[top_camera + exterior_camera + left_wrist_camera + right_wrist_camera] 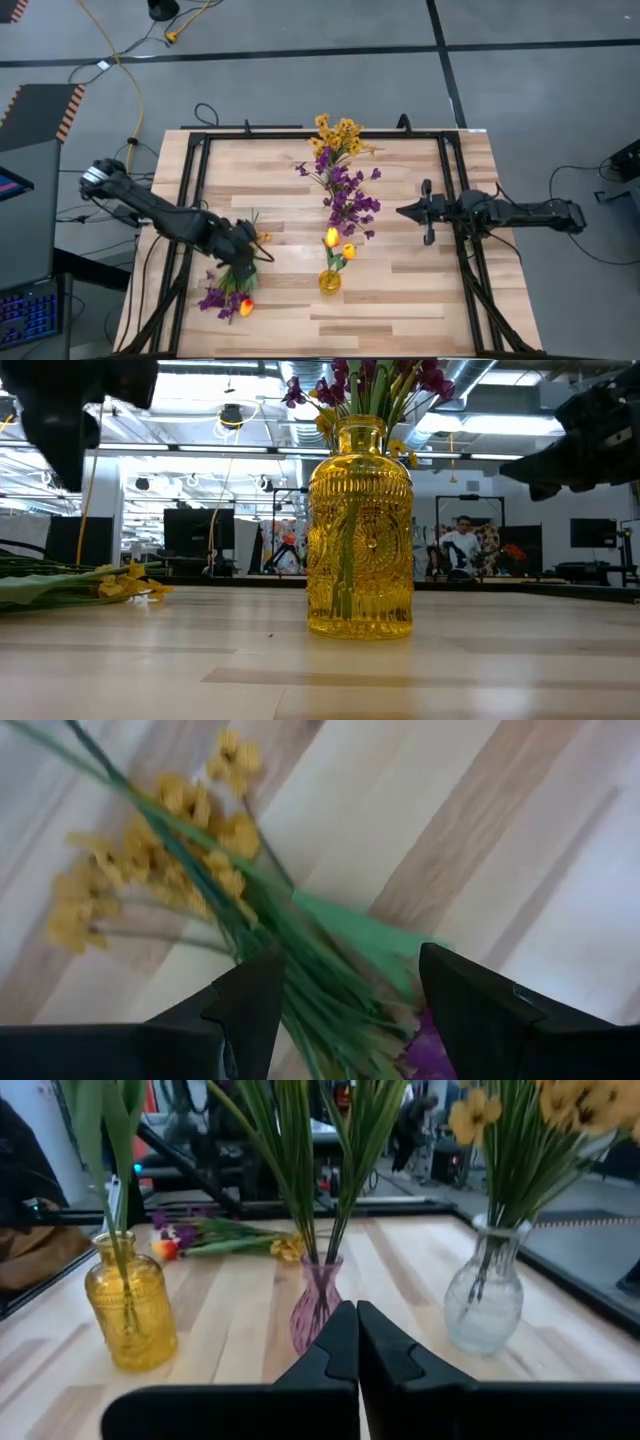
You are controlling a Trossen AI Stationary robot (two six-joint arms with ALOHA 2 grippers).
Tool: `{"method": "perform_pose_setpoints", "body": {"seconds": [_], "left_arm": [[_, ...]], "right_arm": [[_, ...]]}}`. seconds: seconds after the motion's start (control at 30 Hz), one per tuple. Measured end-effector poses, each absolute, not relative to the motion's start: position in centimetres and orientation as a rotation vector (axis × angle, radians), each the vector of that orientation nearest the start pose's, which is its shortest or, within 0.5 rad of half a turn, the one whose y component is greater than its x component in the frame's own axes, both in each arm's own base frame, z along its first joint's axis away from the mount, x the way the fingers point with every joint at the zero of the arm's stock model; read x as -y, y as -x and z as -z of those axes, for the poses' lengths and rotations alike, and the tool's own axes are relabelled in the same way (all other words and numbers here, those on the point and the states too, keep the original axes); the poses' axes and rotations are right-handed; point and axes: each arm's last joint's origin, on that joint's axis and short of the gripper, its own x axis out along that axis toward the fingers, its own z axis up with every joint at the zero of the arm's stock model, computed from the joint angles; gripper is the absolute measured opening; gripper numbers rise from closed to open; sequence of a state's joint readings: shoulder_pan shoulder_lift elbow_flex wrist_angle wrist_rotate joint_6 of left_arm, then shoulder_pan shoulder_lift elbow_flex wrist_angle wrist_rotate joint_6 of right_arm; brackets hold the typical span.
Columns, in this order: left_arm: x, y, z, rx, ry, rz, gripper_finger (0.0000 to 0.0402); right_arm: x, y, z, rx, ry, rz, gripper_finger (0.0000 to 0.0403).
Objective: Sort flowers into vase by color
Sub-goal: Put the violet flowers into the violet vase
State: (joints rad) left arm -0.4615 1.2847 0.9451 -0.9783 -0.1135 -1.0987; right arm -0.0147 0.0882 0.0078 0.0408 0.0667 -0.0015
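A loose bundle of flowers [232, 288] lies flat on the table near its left near corner: green stems, small yellow clustered blooms [150, 850], purple blossoms [432, 1055] and one orange tulip [246, 307]. My left gripper [345, 990] is open above the bundle, with a finger on each side of the green stems [320, 990]. The amber vase [330, 280] holds tulips, the purple vase [318, 1315] purple flowers, and the clear vase [485, 1300] yellow blooms. My right gripper [357, 1340] is shut and hovers over the table's right side [408, 212].
The three vases stand in a row down the table's middle, from near to far. A black metal frame [190, 200] runs along the table's left, far and right sides. Bare wood lies between the bundle and the amber vase [360, 530]. A person sits far behind the table [462, 545].
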Motion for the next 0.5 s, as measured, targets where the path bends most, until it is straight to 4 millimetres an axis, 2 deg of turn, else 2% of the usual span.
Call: {"method": "perform_pose_setpoints", "body": {"seconds": [0.23, 0.5], "left_arm": [[11.4, -19.9, -21.8, -1.346, 0.517, -0.489, 0.0219], [13.0, -19.8, -20.0, -1.394, 0.495, -0.560, 0.0219]], "right_arm": [[0.4, -9.8, -16.9, 0.038, 0.035, 0.085, 0.0023], [0.4, -9.7, -16.9, 0.036, 0.034, 0.086, 0.0024]]}}
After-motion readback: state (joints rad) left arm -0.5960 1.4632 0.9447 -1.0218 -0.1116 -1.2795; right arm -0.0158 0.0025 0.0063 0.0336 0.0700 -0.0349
